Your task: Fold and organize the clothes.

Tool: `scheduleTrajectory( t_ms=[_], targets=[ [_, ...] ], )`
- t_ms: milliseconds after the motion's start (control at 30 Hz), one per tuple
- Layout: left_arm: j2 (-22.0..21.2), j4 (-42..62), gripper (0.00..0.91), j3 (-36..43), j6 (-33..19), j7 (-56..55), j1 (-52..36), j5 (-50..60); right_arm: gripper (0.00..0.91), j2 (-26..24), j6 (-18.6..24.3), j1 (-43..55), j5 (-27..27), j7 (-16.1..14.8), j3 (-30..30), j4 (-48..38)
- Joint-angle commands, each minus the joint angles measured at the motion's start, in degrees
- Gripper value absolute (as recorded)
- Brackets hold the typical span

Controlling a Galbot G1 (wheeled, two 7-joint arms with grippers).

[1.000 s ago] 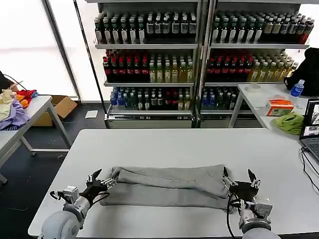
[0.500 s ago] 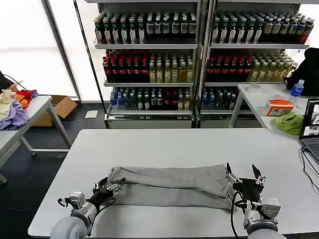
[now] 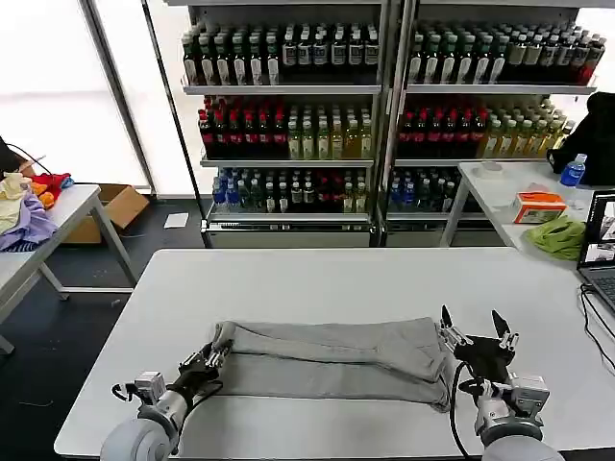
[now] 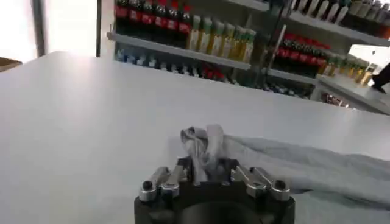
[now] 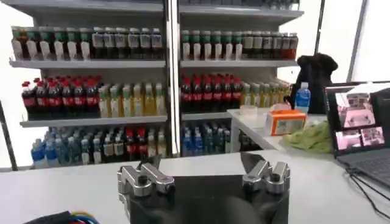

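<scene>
One of the clothes, a pair of grey trousers (image 3: pixel 327 357), lies folded into a long strip across the near part of the white table (image 3: pixel 317 279). My left gripper (image 3: pixel 208 362) is shut on the strip's bunched left end. In the left wrist view that bunch (image 4: pixel 204 143) rises between the jaws of the left gripper (image 4: pixel 207 171), and the rest of the trousers (image 4: pixel 317 167) trails away over the table. My right gripper (image 3: pixel 476 329) stands open just beyond the strip's right end, apart from it. In the right wrist view the right gripper (image 5: pixel 201 167) has nothing between its fingers.
Shelves of bottles (image 3: pixel 384 125) line the back. A side table at the left holds a heap of lilac, red and yellow fabrics (image 3: pixel 24 206). At the right are a lime-green cloth (image 3: pixel 559 237), an orange box (image 3: pixel 539 206) and a laptop (image 3: pixel 602 252).
The left gripper has come down and shut on the trousers' left end. The right gripper has risen away from the trousers' right end, staying open.
</scene>
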Motion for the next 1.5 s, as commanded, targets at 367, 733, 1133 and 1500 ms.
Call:
scheduleTrajectory(
  t_ms=[367,733,1133,1500],
  targets=[
    [14.02,1.5,0.0,-14.25,-0.69,2.02,2.52,-4.08,0.907,-0.78,-0.68,4.21,3.41,0.38,0.02,-1.95],
    [33.99,16.71,0.0,-30.36,-2.06,6.31,-0.22,-4.76,0.907,-0.64,-0.76,4.06,3.98,0.44,-0.45,-1.17],
    [17.09,-3.14,0.0,-17.31,-2.39,5.44,4.26,5.11,0.907,0.56,-0.64,0.23,2.6,0.75,0.36,1.54],
    [10.4,-7.71,0.0,6.61,-0.32,-0.44,-0.37,6.96,0.907,2.68,0.08,-4.84,0.0,0.77,2.38,3.99]
  ],
)
